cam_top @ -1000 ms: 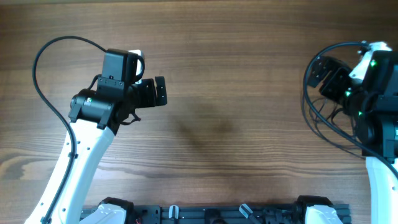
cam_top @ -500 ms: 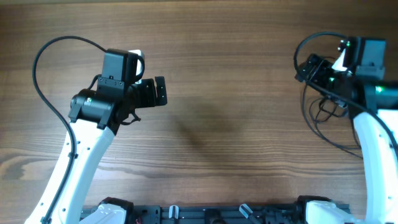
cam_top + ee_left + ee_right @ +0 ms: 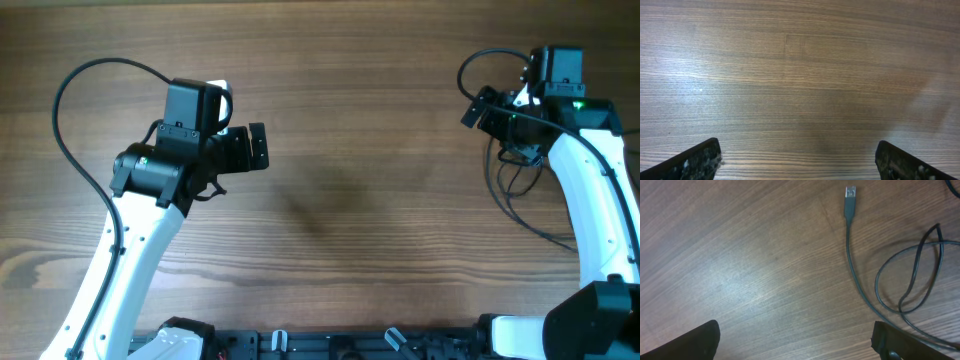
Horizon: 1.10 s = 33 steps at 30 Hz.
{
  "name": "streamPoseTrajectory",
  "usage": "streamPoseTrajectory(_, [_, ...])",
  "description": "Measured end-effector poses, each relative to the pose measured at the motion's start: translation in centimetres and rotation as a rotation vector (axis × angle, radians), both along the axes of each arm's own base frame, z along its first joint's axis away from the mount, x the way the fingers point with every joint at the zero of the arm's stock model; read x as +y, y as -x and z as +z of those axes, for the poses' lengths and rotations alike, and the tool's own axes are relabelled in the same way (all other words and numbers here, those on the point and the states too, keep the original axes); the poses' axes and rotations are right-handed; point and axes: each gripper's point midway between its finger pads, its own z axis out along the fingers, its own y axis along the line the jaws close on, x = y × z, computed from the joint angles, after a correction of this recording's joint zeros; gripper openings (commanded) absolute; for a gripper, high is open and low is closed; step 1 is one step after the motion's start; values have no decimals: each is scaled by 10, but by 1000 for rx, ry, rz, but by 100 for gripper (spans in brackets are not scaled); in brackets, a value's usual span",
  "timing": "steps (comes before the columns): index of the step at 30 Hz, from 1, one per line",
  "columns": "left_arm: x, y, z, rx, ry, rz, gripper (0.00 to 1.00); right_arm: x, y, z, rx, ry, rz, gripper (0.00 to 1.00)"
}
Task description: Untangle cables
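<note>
Right pincer has come lower, jaws spread above half-hidden cables; left pincer likewise spread, empty.

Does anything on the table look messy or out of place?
Only the thin dark grey cables, far right on the wooden table: loose, crossing loops, one plug end lying free. Nothing looks damaged.
</note>
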Motion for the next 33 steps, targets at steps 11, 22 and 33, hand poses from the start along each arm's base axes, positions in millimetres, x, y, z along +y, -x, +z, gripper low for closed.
streamPoseTrajectory(11, [-6,-23,18,-119,30,0,100,-1,-7,3,-31,2,0,100])
streamPoseTrajectory(22, [-9,-12,71,-748,284,16,100,0,-7,3,-30,2,0,100])
streamPoseTrajectory(33, [58,64,38,-1137,444,246,100,-1,-7,3,-30,2,0,100])
